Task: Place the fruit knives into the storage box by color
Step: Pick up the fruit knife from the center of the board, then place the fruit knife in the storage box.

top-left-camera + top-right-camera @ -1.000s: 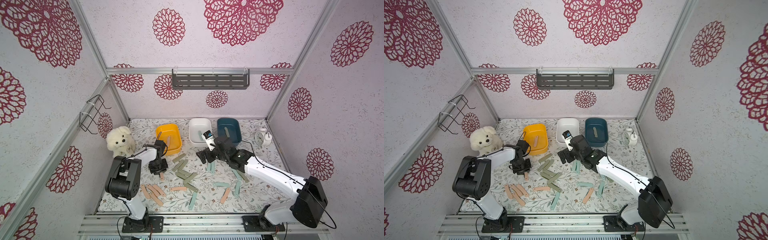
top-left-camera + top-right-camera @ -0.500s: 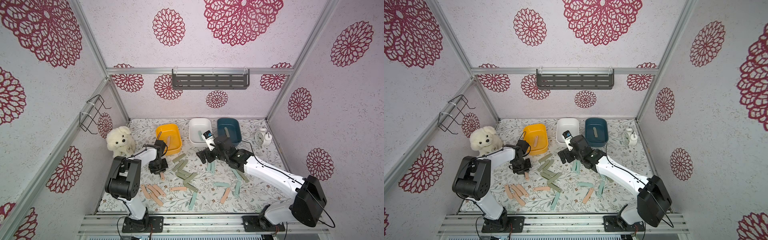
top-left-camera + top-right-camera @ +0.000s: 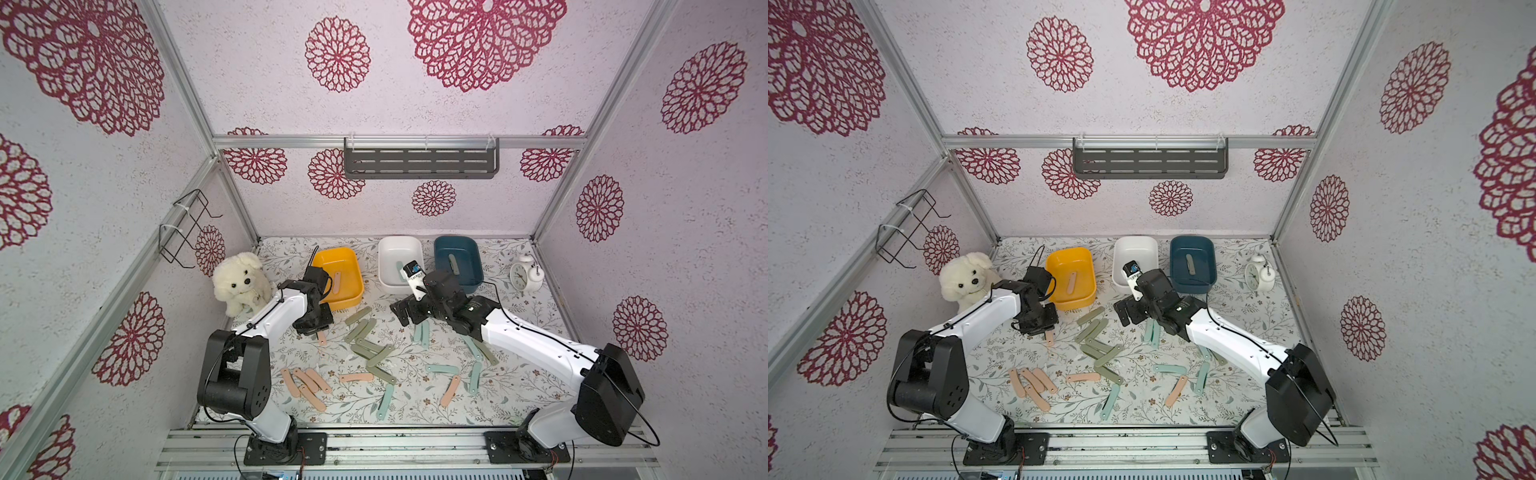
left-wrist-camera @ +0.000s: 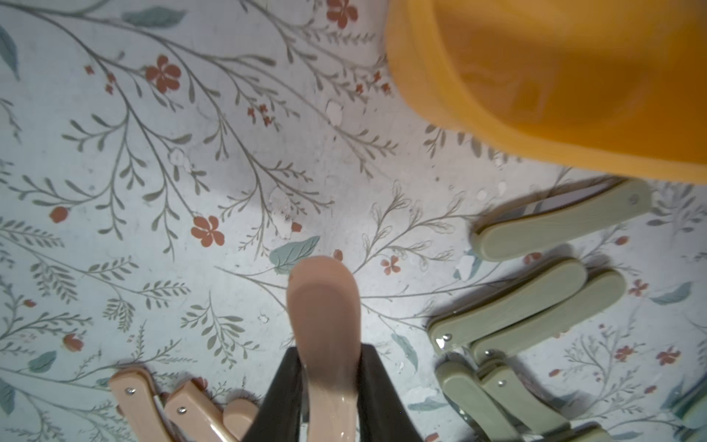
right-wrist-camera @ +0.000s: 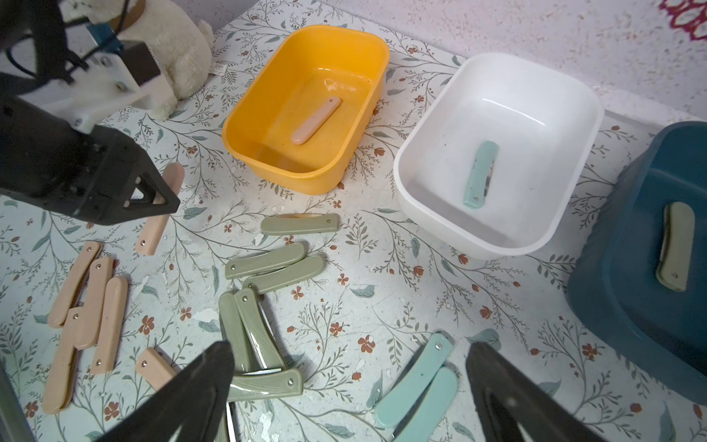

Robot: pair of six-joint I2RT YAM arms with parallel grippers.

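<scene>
Left wrist view: the left gripper (image 4: 329,350) is clamped on a peach knife (image 4: 323,302) close to the floral surface (image 4: 191,153), near the yellow box (image 4: 535,95). In the right wrist view, the right gripper (image 5: 352,350) hangs with its jaws wide apart over loose mint knives (image 5: 415,379). The yellow box, white box (image 5: 440,225) and blue box (image 5: 612,306) hold one knife each.

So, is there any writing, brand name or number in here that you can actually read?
No text reads clearly.
Alarm clock: dial numbers, too small to read.
Plush dog: sewn tag, print blurred.
Right wrist camera: label, too small to read.
</scene>
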